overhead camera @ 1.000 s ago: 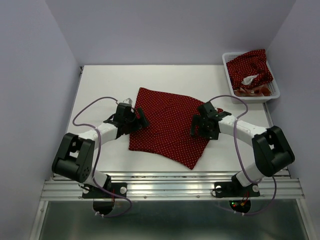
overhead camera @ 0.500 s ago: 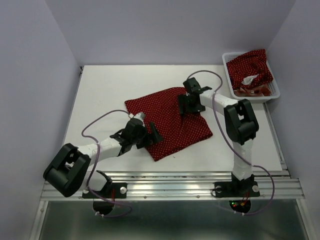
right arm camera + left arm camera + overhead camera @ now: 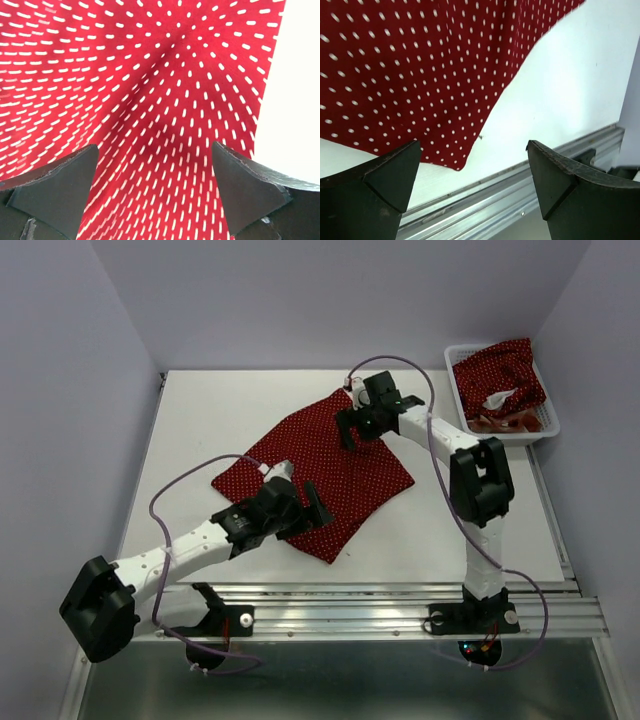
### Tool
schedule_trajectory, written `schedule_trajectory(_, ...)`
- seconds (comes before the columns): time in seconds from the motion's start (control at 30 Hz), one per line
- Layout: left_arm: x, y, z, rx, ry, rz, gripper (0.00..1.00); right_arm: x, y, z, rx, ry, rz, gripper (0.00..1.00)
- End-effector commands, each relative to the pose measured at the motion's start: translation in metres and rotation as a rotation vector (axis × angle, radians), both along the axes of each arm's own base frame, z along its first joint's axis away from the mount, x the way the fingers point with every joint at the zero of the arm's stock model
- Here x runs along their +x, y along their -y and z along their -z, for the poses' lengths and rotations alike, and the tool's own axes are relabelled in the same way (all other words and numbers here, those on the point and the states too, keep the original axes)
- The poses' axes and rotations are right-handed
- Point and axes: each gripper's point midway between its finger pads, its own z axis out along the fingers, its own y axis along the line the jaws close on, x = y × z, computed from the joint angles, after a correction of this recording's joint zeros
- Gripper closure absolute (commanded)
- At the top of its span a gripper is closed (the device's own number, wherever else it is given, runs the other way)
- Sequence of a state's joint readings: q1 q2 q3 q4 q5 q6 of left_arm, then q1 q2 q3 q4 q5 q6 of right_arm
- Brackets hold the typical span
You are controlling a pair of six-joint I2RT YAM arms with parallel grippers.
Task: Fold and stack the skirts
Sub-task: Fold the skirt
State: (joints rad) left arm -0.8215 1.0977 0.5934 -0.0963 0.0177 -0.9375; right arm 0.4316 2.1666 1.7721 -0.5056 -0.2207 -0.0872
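Note:
One dark red skirt [image 3: 330,465] with small white dots lies spread on the white table, turned like a diamond. My left gripper [image 3: 308,508] hovers open over its near edge. In the left wrist view the skirt's near corner [image 3: 410,75] lies ahead of the open left gripper [image 3: 472,185], with nothing between the jaws. My right gripper [image 3: 352,428] is open above the skirt's far corner. The dotted cloth [image 3: 150,75] fills the right wrist view, blurred, under the open right gripper [image 3: 155,190]. A second dotted skirt [image 3: 500,375] is bunched in the basket over a bit of red-and-cream cloth [image 3: 508,421].
The white mesh basket [image 3: 458,392] stands at the table's far right corner. A metal rail [image 3: 520,200] runs along the near table edge, just beyond the skirt's corner. Purple cables loop from both arms over the table.
The skirt has turned and slid left, its far corner now pointing to the back. The right gripper moved further back and left. The left arm has reached further right along the near edge.

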Motion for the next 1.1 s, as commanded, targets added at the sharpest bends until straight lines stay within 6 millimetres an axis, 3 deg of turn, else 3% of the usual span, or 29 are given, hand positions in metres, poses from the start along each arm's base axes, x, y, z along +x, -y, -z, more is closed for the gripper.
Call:
schedule_trajectory(0.0,0.029,-0.030,-0.016,0.150,0.064,-0.133,0.01,-0.006,0.011,-0.100,0.068,0.205,0.053,0.00)
schedule_trajectory(0.03,0.040,-0.046,-0.016,0.190,0.074,-0.204,0.01,-0.018,0.018,-0.081,0.066,0.176,0.088,0.00)
schedule_trajectory(0.07,0.046,-0.056,-0.019,0.199,0.074,-0.247,0.01,-0.029,0.021,-0.081,0.068,0.182,0.104,0.00)
schedule_trajectory(0.1,0.049,-0.067,-0.016,0.218,0.070,-0.282,0.01,-0.039,0.028,-0.103,0.079,0.244,0.133,0.00)
schedule_trajectory(0.13,0.055,-0.078,-0.017,0.222,0.077,-0.319,0.01,-0.052,0.017,-0.106,0.112,0.256,0.138,0.00)
schedule_trajectory(0.17,0.066,-0.098,-0.018,0.221,0.080,-0.391,0.01,-0.076,0.019,-0.083,0.094,0.211,0.135,0.00)
schedule_trajectory(0.2,0.073,-0.122,-0.013,0.228,0.067,-0.461,0.01,-0.106,0.005,-0.086,0.119,0.210,0.107,0.00)
schedule_trajectory(0.23,0.072,-0.121,-0.010,0.234,0.065,-0.443,0.01,-0.107,0.007,-0.100,0.136,0.237,0.111,0.00)
schedule_trajectory(0.27,0.078,-0.142,-0.007,0.251,0.059,-0.498,0.01,-0.139,-0.015,-0.087,0.131,0.204,0.048,0.00)
schedule_trajectory(0.3,0.080,-0.150,-0.005,0.258,0.053,-0.521,0.01,-0.152,-0.018,-0.095,0.123,0.235,0.054,0.00)
schedule_trajectory(0.33,0.083,-0.159,-0.003,0.268,0.052,-0.545,0.01,-0.167,-0.027,-0.093,0.126,0.227,0.024,0.00)
schedule_trajectory(0.37,0.086,-0.174,0.001,0.282,0.040,-0.593,0.01,-0.195,-0.048,-0.090,0.131,0.210,-0.046,0.00)
schedule_trajectory(0.43,0.087,-0.189,0.008,0.307,0.019,-0.637,0.01,-0.221,-0.056,-0.079,0.100,0.201,-0.079,0.00)
schedule_trajectory(0.47,0.089,-0.202,0.016,0.315,0.002,-0.678,0.01,-0.246,-0.071,-0.077,0.099,0.195,-0.134,0.00)
schedule_trajectory(0.53,0.091,-0.212,0.026,0.317,-0.014,-0.693,0.01,-0.259,-0.076,-0.068,0.055,0.204,-0.122,0.00)
schedule_trajectory(0.57,0.090,-0.217,0.036,0.323,-0.033,-0.703,0.01,-0.271,-0.077,-0.052,-0.003,0.176,-0.140,0.00)
schedule_trajectory(0.63,0.092,-0.229,0.044,0.320,-0.063,-0.724,0.01,-0.287,-0.085,-0.048,-0.079,0.230,-0.156,0.00)
schedule_trajectory(0.77,0.100,-0.240,0.062,0.338,-0.107,-0.724,0.01,-0.310,-0.096,-0.025,-0.154,0.212,-0.227,0.00)
schedule_trajectory(0.83,0.106,-0.239,0.065,0.322,-0.110,-0.719,0.03,-0.310,-0.099,-0.016,-0.186,0.216,-0.231,0.00)
schedule_trajectory(0.93,0.111,-0.238,0.076,0.316,-0.129,-0.704,0.11,-0.317,-0.108,-0.004,-0.207,0.206,-0.267,0.00)
schedule_trajectory(1.0,0.114,-0.235,0.083,0.308,-0.150,-0.690,0.22,-0.319,-0.115,0.000,-0.212,0.211,-0.283,0.00)
schedule_trajectory(1.03,0.113,-0.233,0.088,0.306,-0.171,-0.677,0.36,-0.318,-0.115,0.010,-0.237,0.205,-0.286,0.02)
schedule_trajectory(1.07,0.114,-0.231,0.090,0.300,-0.180,-0.667,0.40,-0.318,-0.116,0.015,-0.246,0.202,-0.289,0.03)
